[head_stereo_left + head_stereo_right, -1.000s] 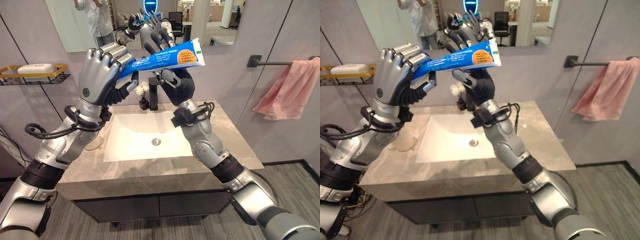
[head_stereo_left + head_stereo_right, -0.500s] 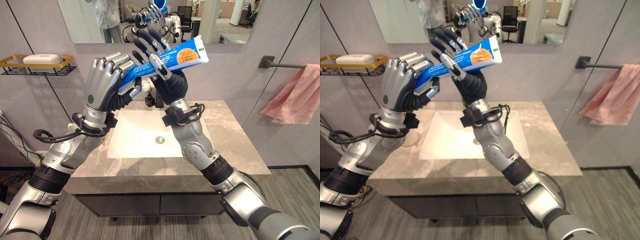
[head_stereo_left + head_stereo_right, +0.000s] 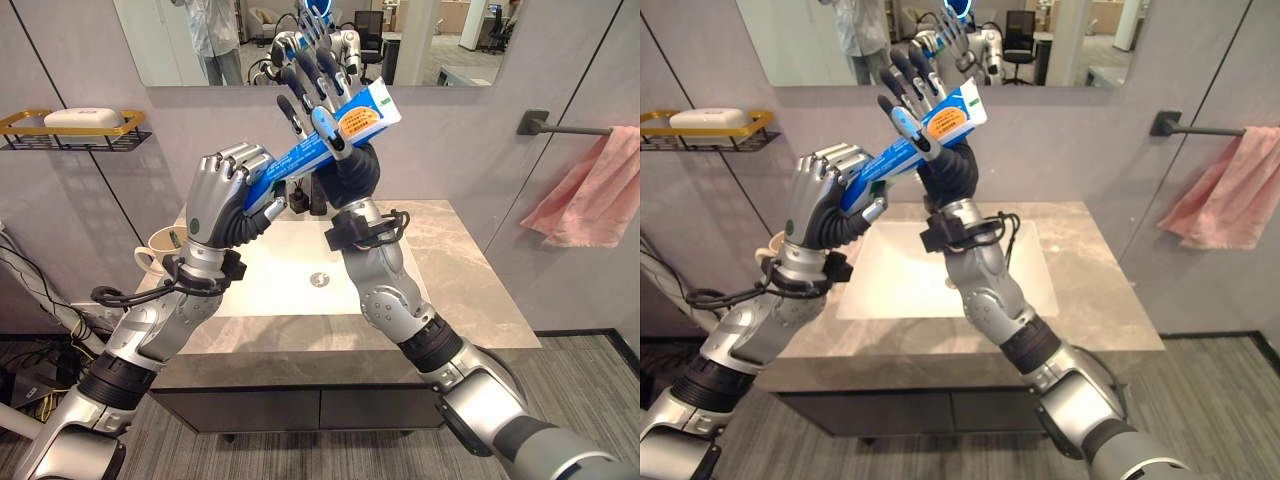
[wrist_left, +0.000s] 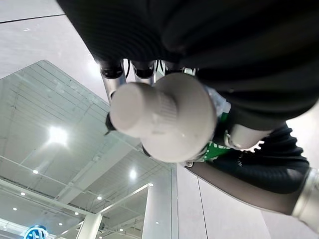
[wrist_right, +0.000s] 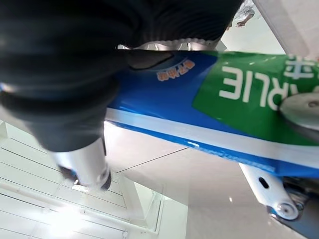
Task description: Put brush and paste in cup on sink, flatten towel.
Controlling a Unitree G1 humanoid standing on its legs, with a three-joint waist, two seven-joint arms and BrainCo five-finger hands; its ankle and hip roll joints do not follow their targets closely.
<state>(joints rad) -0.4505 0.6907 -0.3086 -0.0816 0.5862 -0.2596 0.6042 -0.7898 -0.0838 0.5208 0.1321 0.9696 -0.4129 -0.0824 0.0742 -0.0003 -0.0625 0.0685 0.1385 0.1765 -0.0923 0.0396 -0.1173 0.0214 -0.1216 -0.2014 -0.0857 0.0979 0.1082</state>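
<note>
Toothpaste tube (image 3: pixel 330 140) in curled left hand (image 3: pixel 222 200), straight-fingered right hand (image 3: pixel 325 95) against it.

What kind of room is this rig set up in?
Likely a bathroom, or a mock-up of one: a white rectangular sink set in a grey stone counter, a wall mirror above it, and a pink towel on a wall bar.

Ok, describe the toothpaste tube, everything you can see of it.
The tube is blue with a white end, an orange patch near its flat tail and a green panel by the neck; it looks like soft plastic. Its ribbed white cap is on. It is held in the air above the sink, tilted, cap end low and tail up toward the mirror. The left hand is curled round the cap end; the right hand's straight fingers lie against the upper part.
</note>
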